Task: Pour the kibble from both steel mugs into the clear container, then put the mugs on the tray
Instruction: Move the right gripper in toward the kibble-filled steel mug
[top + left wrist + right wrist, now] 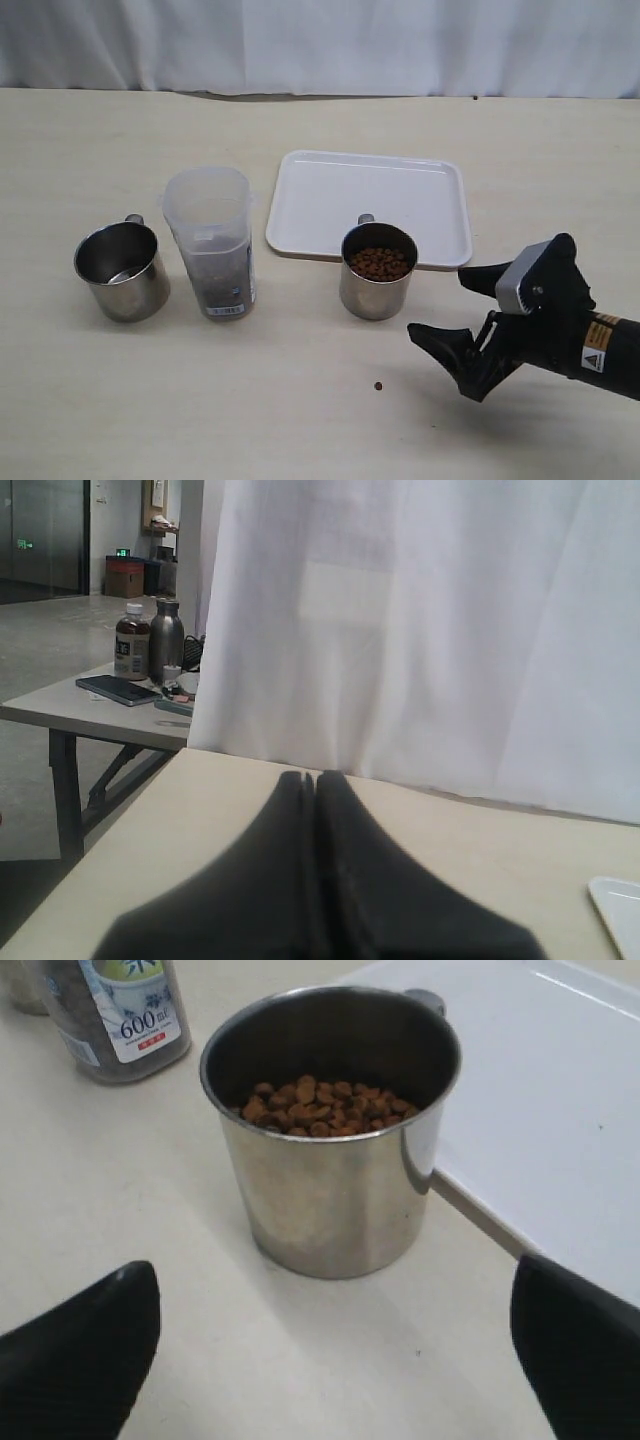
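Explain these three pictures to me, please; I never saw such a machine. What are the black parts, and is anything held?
It is a robot with two arms, each ending in a black two-fingered gripper. One picture looks at the whole table from outside; the other two come from cameras on the wrists. On the table stand a steel mug with kibble, a white tray, a clear container also holding some, and an empty steel mug. The right gripper is open, facing the mug with kibble; the left gripper is shut. Neither holds anything.

Exterior high over table [250, 400], right wrist close on mug [330, 1200]
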You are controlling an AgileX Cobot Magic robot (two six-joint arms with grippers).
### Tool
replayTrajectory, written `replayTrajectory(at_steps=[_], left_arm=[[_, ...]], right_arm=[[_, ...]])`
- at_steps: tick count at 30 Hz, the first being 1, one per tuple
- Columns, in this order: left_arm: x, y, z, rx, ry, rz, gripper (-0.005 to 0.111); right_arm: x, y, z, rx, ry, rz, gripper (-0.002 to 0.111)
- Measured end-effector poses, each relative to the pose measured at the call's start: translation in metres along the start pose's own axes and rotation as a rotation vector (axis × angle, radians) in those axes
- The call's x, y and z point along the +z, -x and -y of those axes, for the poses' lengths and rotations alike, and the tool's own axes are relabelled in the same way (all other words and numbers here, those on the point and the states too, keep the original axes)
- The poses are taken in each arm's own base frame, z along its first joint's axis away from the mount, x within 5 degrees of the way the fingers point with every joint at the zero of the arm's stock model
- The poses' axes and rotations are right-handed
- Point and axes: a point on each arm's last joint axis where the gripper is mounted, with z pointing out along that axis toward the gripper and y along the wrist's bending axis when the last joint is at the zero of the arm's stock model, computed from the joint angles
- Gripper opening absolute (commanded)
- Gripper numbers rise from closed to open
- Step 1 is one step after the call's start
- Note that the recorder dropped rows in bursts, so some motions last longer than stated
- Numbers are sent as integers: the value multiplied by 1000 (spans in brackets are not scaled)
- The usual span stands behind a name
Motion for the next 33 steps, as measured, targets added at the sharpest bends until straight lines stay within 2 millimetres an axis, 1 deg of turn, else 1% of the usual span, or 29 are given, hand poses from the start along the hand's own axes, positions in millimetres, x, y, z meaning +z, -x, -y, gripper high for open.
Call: replayTrajectory(at_steps=[8,11,18,24,30,33], left_arm=[[0,0,0,0,0,0,0],[0,0,0,2,0,0,0],[0,0,0,2,0,0,0],[0,0,0,2,0,0,0],[0,0,0,2,0,0,0],[0,0,0,2,0,0,0]], right_arm=[[2,7,4,2,-13,59,71],[6,5,5,15,-8,64,76],[22,-6,13,51,9,53,75],[24,-8,14,60,9,49,75],[25,-6,24,94,-84,64,75],[27,-3,27,45,-89,75,75]])
